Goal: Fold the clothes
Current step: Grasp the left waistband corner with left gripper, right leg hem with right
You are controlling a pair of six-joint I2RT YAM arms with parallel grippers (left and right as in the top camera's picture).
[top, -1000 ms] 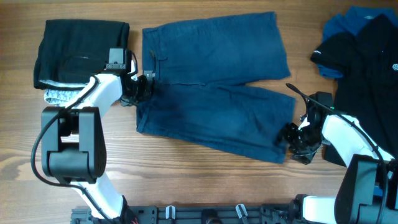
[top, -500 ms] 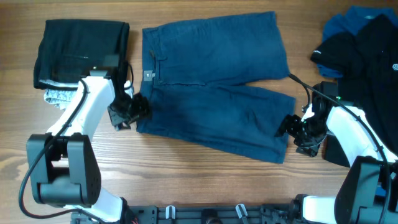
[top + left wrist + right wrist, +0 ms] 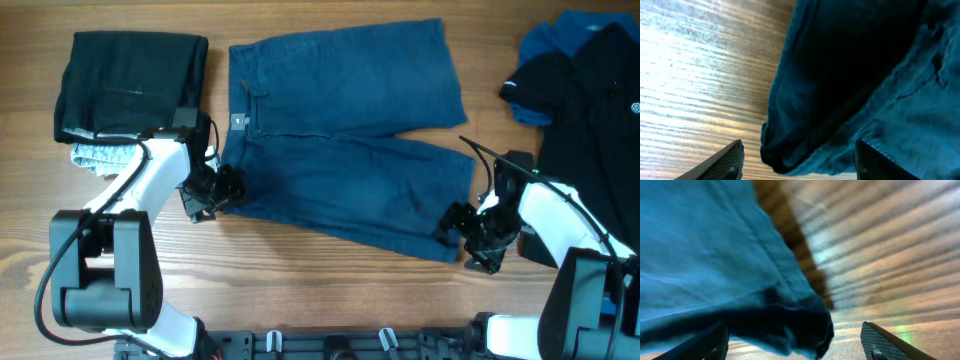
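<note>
The dark navy shorts [image 3: 340, 130] lie spread flat in the middle of the table, waistband to the left and both legs pointing right. My left gripper [image 3: 222, 188] is at the waistband's near corner. In the left wrist view its jaws stand open [image 3: 799, 162] around that rumpled corner of the shorts [image 3: 880, 75]. My right gripper [image 3: 455, 222] is at the hem corner of the near leg. It is open too [image 3: 795, 345], and the hem of the shorts [image 3: 705, 245] hangs between its fingers.
A folded black garment [image 3: 130, 85] lies at the far left with light grey fabric [image 3: 95, 153] sticking out under it. At the far right a black garment [image 3: 590, 80] sits in a pile on top of a bright blue one [image 3: 555, 40].
My left gripper let go at the waistband, opened and moved nearer along the shorts' left edge to the bottom corner. The right gripper opened a little wider, staying at the hem corner.
</note>
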